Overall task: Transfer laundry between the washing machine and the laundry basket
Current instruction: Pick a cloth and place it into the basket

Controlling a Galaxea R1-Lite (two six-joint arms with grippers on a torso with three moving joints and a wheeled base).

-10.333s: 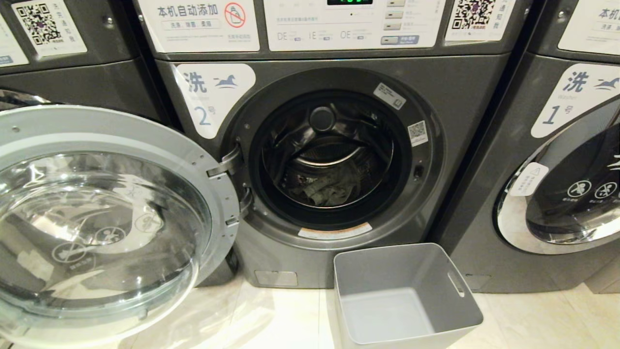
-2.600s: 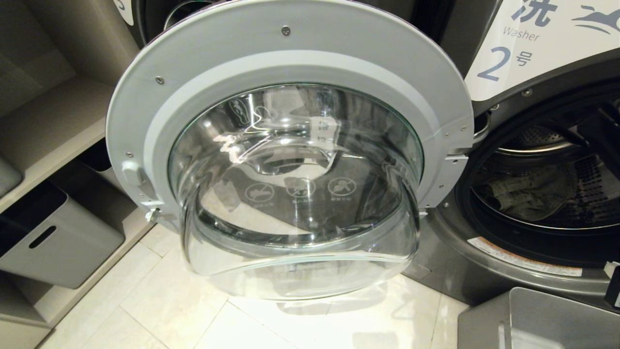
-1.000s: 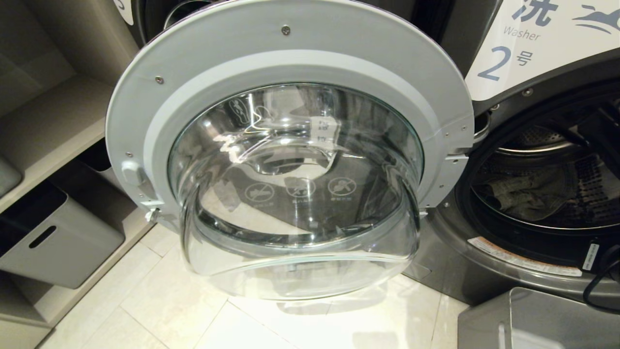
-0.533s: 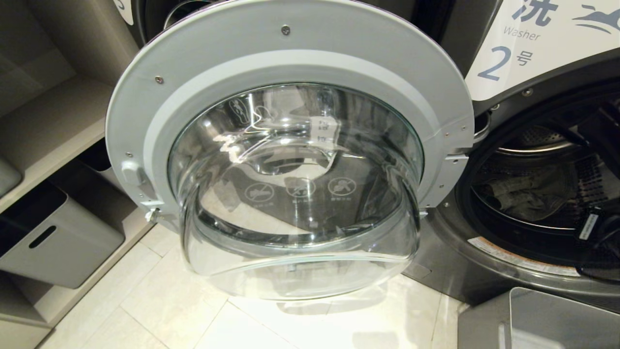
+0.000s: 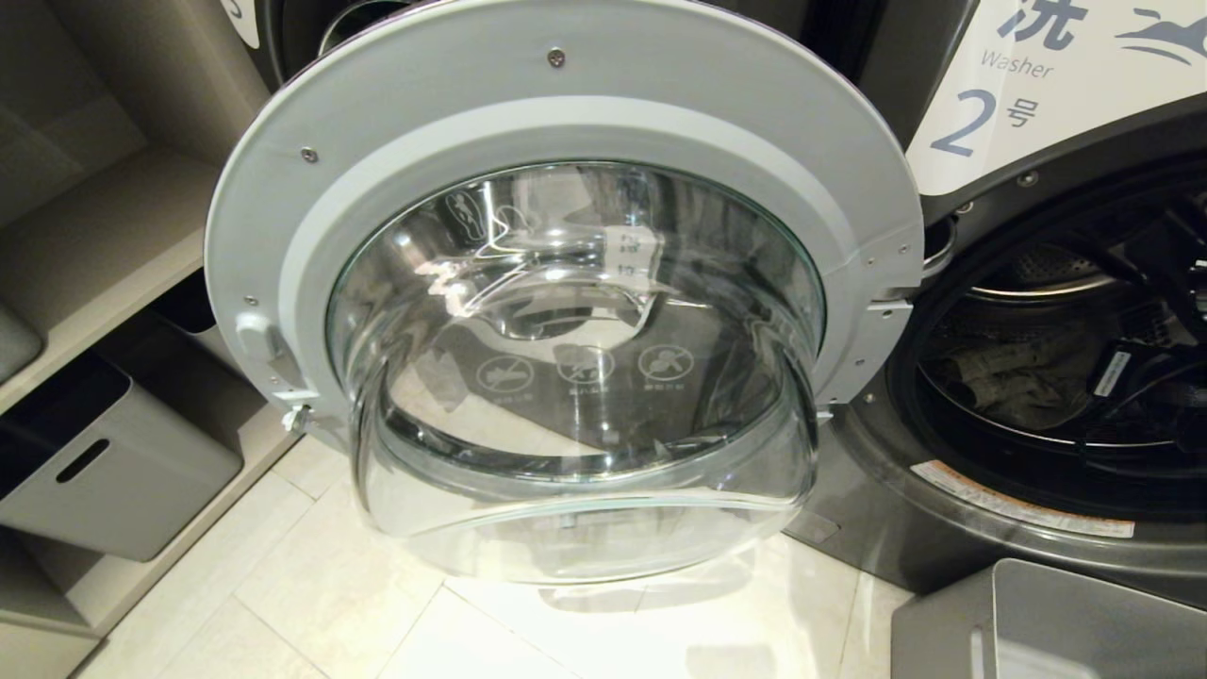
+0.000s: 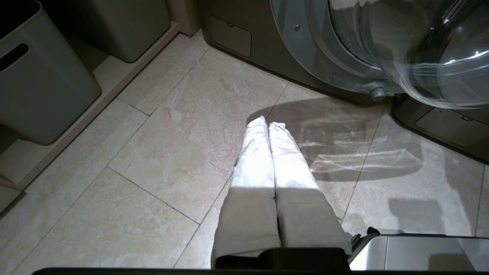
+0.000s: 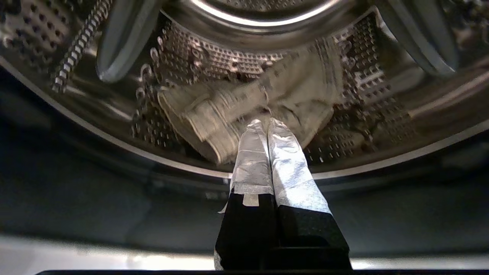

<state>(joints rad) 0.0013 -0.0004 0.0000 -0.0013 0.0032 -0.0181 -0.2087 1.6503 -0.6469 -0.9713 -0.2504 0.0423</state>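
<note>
On the far left, well away from both grippers, a grey storage bin (image 5: 113, 471) is sitting under a beige shelf (image 5: 104, 255) beside the tiled floor (image 5: 311, 585). The left gripper (image 6: 268, 124) is hanging low over that floor with its two white-wrapped fingers (image 6: 254, 152) pressed together, clenched on nothing; the bin is standing off to one side of it and the open door's glass bowl is bulging out ahead of it.

Moving right, the round door (image 5: 566, 283) of the washing machine (image 5: 877, 509) is standing swung wide open, its pale rim and clear glass filling the middle of the head view. Right of the hinge, the dark machine front is carrying a white label (image 5: 1028, 94) marked 2.

Further right, the right arm (image 5: 1132, 377) is reaching into the drum opening. The right gripper (image 7: 267, 121) is pointing into the perforated steel drum (image 7: 237, 61) with its fingers shut tight together, gripping nothing. The laundry (image 7: 244, 107), a crumpled grey-green garment with visible seams, is lying on the drum floor directly ahead of the fingertips, spreading to both sides of them; whether the tips are touching the cloth cannot be told.

At the bottom right, the laundry basket (image 5: 1084, 622) is standing on the floor below the drum opening and beneath the right arm.
</note>
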